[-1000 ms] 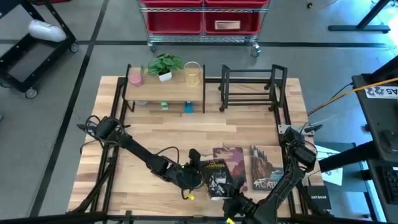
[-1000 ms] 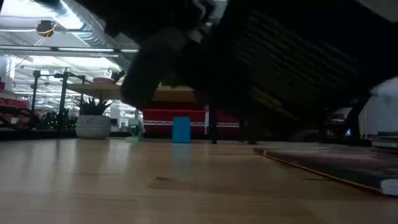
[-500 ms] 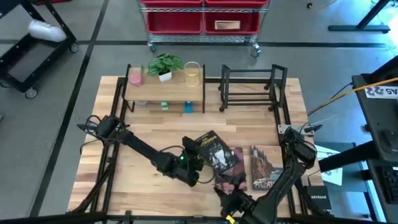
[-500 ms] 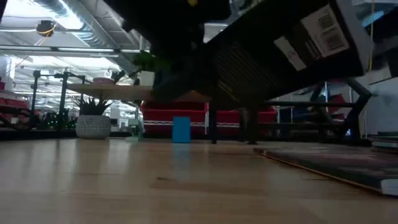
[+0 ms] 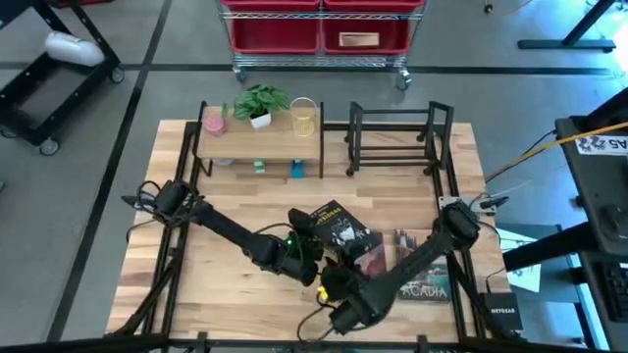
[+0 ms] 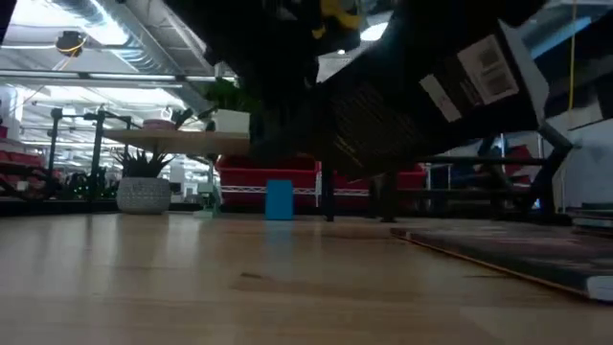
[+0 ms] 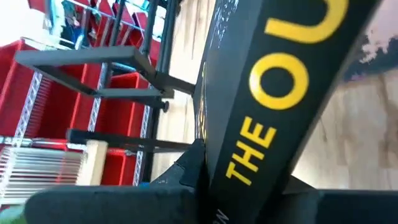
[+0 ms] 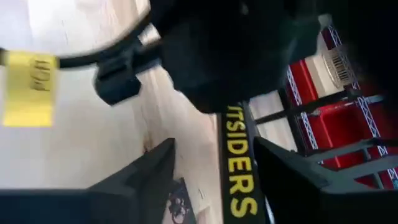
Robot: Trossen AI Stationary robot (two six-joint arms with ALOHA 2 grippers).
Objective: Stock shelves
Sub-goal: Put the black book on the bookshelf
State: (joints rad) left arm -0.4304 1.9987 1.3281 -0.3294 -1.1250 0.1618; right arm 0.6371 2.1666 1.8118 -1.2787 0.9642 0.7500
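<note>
A black book with yellow spine lettering hangs tilted above the table's middle, with my left gripper shut on it. The low view shows the book clear of the tabletop, its barcode side turned to the near edge. My right gripper stands open just near of it, and its fingers flank the book's spine without plainly touching. The wood-topped shelf and the black book rack stand along the far edge. My left gripper pinches the black book between its two fingers, one on each cover, close to the spine at the book's left near end. The fingers come slanting from the table's left and near side. The book is lifted clear and tilted.
Two more books lie flat at the near right, a purple one and one marked ACADIA. The wooden shelf carries a plant, a pink cup and a yellow glass. A cart with red bins stands beyond the table.
My left gripper has risen and gone toward the far edge with the black book, which was already lifted clear and tipped. My right gripper has swung from the near edge leftward and up to the book's spine.
</note>
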